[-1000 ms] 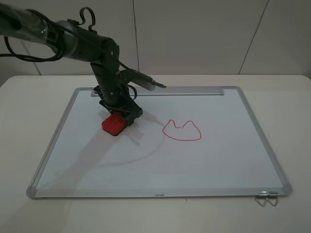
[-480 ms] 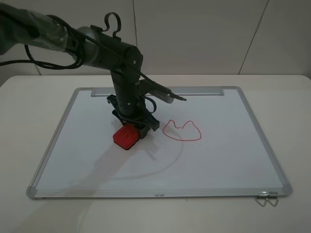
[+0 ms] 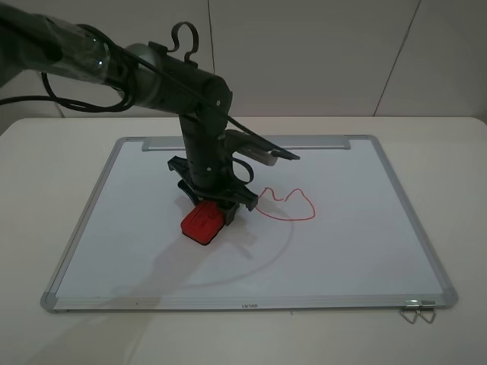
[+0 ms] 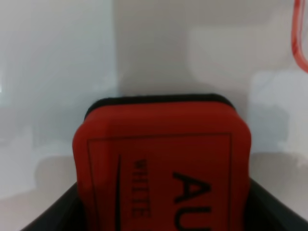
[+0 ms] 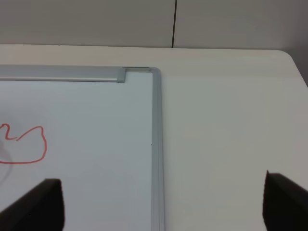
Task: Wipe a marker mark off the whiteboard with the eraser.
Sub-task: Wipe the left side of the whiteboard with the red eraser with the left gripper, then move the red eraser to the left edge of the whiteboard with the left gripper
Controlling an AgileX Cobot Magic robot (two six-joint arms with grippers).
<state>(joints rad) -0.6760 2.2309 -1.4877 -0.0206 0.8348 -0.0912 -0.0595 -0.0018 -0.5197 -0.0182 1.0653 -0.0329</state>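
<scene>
Eraser (image 3: 203, 223) location: on the whiteboard (image 3: 342, 243), left of the board's middle and nearer the front edge than the tray strip (image 3: 304, 142). We see it as a red block with a dark base layer. The left wrist view shows its top face (image 4: 163, 159) printed with a black frame, the letters "AU" and the word "WHITE". A thin dark edge shows along its far end.

Left gripper (image 3: 214, 207): jaws closed on the eraser, one dark finger (image 4: 50, 216) against each long side of the block. The arm comes in from the upper left of the high view and points steeply down at the board.

Red two-humped outline (image 3: 286, 205): drawn on the board just to the right of the eraser. We see no gap between its left edge and the gripper. One of its strokes (image 4: 297, 38) appears at the margin of the left wrist view.

Right gripper (image 5: 162, 204): jaws spread wide apart, with only the two dark fingertips (image 5: 41, 207) visible in its own wrist view. It is held well above the table, outside the high view, and angled forward towards the board's far right corner.
</scene>
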